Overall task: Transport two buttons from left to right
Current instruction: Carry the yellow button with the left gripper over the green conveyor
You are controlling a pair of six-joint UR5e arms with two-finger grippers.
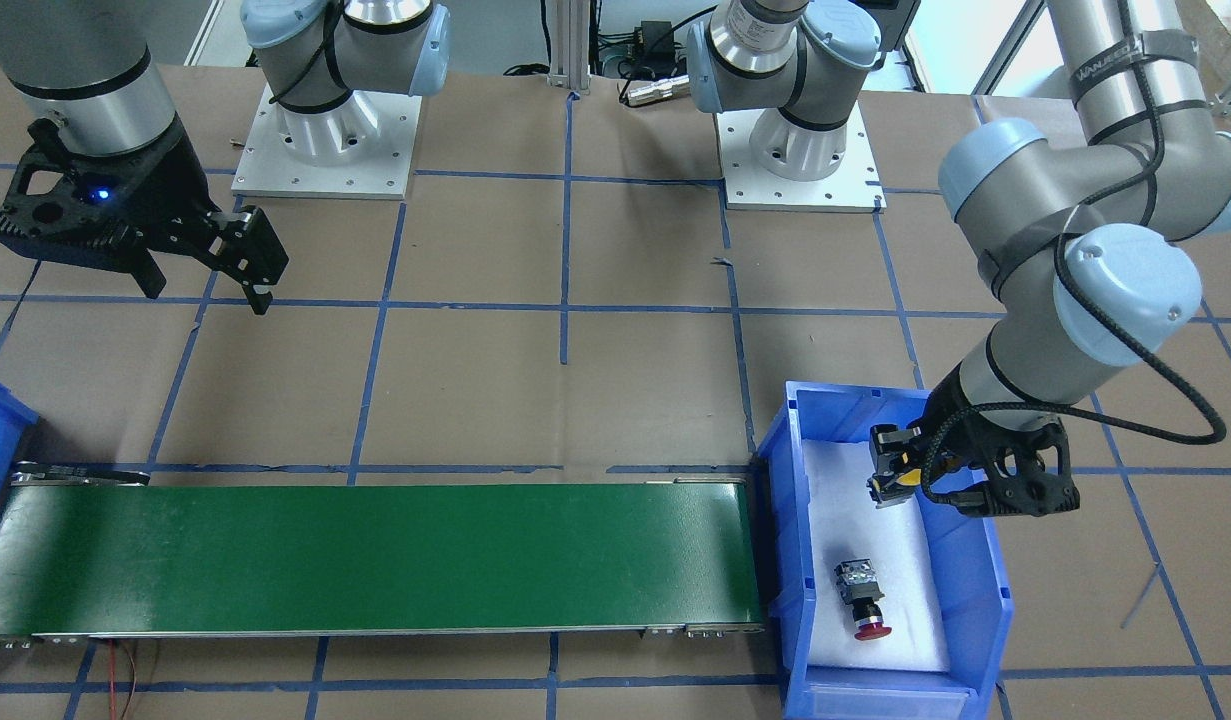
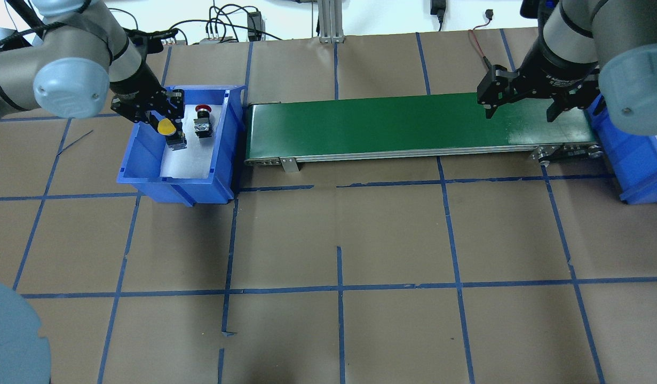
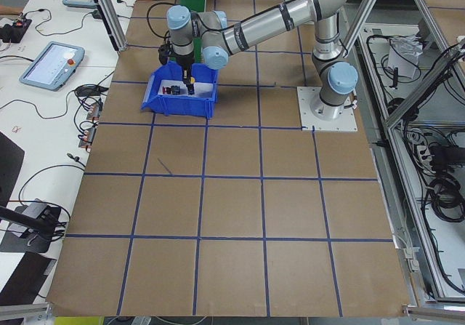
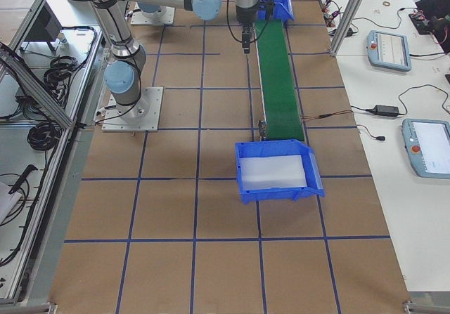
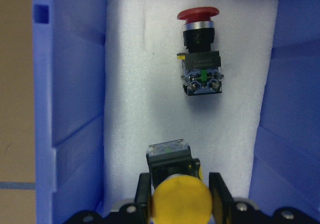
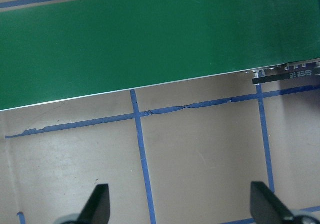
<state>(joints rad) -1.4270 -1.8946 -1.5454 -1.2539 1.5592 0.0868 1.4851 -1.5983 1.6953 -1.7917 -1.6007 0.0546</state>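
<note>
Step in hand: first pick. Left gripper [image 1: 895, 478] clamps the yellow button [image 5: 181, 200] above the left bin [image 2: 147, 181]; the red button [image 5: 200, 58] lies inside it. Right gripper [image 2: 520, 111] hovers spread beside the belt [image 2: 392, 125]. Next move likely calls for carrying the yellow button to the belt.

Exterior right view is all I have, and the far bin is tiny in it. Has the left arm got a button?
Observer: Yes. The left fingers are shut on the yellow button, above the bin.
Operator: Where's the red one?
Observer: The red button lies on its side on the foam, apart from the yellow one.
Operator: And the right fingers?
Observer: Open, nothing between them, up near the belt's other end.
</note>
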